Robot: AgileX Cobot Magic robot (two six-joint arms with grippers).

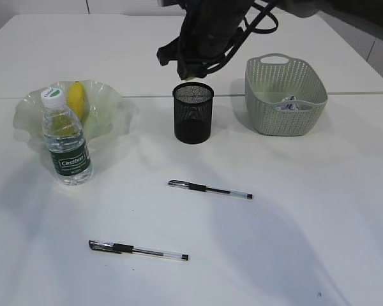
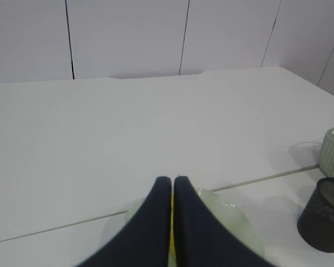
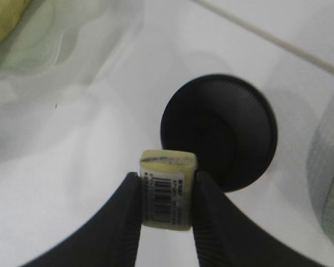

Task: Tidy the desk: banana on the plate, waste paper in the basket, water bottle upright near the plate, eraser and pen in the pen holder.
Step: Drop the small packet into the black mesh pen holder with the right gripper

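Note:
My right gripper [image 3: 167, 179] is shut on the eraser [image 3: 166, 194], a cream block in a barcode sleeve, held just above and beside the black mesh pen holder [image 3: 220, 130]. In the exterior view that gripper [image 1: 190, 74] hangs over the pen holder [image 1: 193, 112]. The banana [image 1: 76, 99] lies in the green glass plate [image 1: 32, 108], and the water bottle [image 1: 65, 137] stands upright in front of it. Two pens [image 1: 209, 189] [image 1: 138, 250] lie on the desk [image 1: 293, 217]. My left gripper [image 2: 172, 181] is shut and empty, held high and well short of the plate [image 2: 234, 219].
The green basket [image 1: 285, 95] stands right of the pen holder with crumpled waste paper [image 1: 290, 103] inside. A seam [image 1: 345, 95] runs across between two tabletops behind the objects. In the left wrist view a wall [image 2: 128, 33] rises beyond the far table.

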